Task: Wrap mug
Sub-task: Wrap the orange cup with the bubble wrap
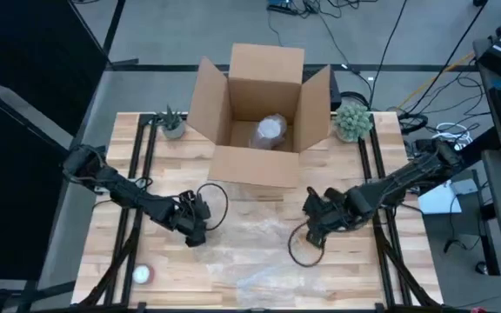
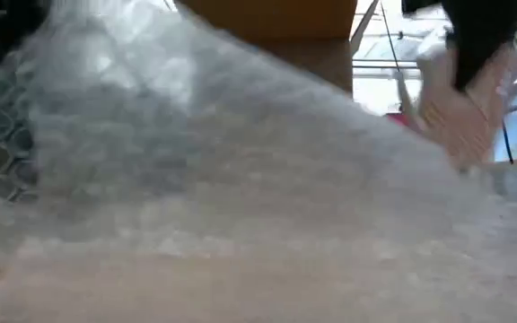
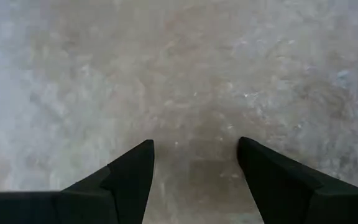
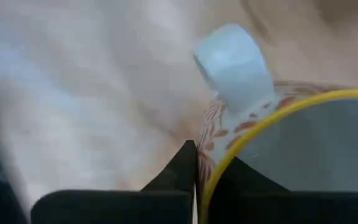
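Note:
The mug (image 4: 244,121) is white with an orange pattern, a yellow rim and a white handle (image 4: 232,62). My right gripper (image 1: 314,228) is shut on it at the right of the table's middle. In the low view the mug (image 2: 458,112) shows blurred below the dark gripper. A clear bubble wrap sheet (image 1: 259,256) lies on the table between the arms, and a raised part of it fills the low view (image 2: 240,161). My left gripper (image 3: 194,155) stands open just over the sheet's left part (image 3: 185,74), with nothing between its fingers. My right gripper pinches the mug's wall at the yellow rim (image 4: 219,171), close beside the handle. One finger (image 4: 185,165) is outside the wall and the other is inside the mug. The fingers come from the mug's open side. The bubble wrap hides the mug's base in the low view.
An open cardboard box (image 1: 263,113) stands at the far middle with a bubble-wrapped bundle (image 1: 270,130) inside. A small plant (image 1: 171,123) stands left of it and another (image 1: 353,119) right of it. A small white object (image 1: 142,275) lies near the front left corner.

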You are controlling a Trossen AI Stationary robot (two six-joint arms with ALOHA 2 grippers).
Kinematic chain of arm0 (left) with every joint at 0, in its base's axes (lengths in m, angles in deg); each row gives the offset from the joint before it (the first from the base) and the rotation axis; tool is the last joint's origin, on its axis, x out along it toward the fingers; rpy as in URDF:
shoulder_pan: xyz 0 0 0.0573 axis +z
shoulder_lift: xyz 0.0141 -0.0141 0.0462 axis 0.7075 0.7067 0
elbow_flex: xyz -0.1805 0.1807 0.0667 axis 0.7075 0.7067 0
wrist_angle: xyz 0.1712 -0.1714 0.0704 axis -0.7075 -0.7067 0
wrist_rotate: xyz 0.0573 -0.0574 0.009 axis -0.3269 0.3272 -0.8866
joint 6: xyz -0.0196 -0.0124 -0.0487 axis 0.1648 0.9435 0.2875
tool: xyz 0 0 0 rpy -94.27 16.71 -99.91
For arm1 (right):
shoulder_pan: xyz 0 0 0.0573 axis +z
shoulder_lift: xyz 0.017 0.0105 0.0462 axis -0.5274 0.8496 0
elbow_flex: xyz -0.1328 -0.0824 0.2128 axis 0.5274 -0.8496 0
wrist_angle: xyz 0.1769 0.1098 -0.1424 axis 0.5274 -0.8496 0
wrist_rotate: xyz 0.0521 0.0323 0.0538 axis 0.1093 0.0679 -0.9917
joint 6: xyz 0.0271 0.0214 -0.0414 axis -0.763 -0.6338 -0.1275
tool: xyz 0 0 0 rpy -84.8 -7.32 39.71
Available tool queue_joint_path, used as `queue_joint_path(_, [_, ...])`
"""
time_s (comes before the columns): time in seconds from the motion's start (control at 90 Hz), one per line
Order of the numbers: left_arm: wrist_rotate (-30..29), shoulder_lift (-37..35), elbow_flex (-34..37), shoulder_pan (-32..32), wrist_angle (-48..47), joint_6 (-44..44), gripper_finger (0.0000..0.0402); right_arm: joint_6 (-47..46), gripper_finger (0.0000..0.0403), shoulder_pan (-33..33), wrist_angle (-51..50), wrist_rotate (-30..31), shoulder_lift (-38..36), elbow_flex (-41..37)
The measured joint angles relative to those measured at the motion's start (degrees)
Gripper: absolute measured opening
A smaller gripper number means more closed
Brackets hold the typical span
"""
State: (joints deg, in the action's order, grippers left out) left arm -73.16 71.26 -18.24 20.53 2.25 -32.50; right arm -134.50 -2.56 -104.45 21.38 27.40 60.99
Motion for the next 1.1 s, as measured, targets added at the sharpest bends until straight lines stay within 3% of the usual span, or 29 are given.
queue_joint_path(0.189, [-5.02,0.00,0.21,1.17,-2.79,2.16,0.0226,18.60,0.0002,1.75,15.97,2.38,7.02,5.64])
queue_joint_path(0.422, [-5.11,0.02,0.23,1.23,-2.67,2.01,0.0226,29.02,0.0001,-3.26,10.10,2.44,23.62,20.33])
queue_joint_path(0.8, [-5.09,0.13,0.34,1.27,-0.49,1.58,0.0226,35.38,0.0000,-11.32,-0.27,-6.10,44.16,42.82])
queue_joint_path(1.1, [-4.96,0.13,0.34,1.27,-0.27,1.58,0.0226,34.89,0.0023,-13.61,-2.22,-10.52,48.15,46.26])
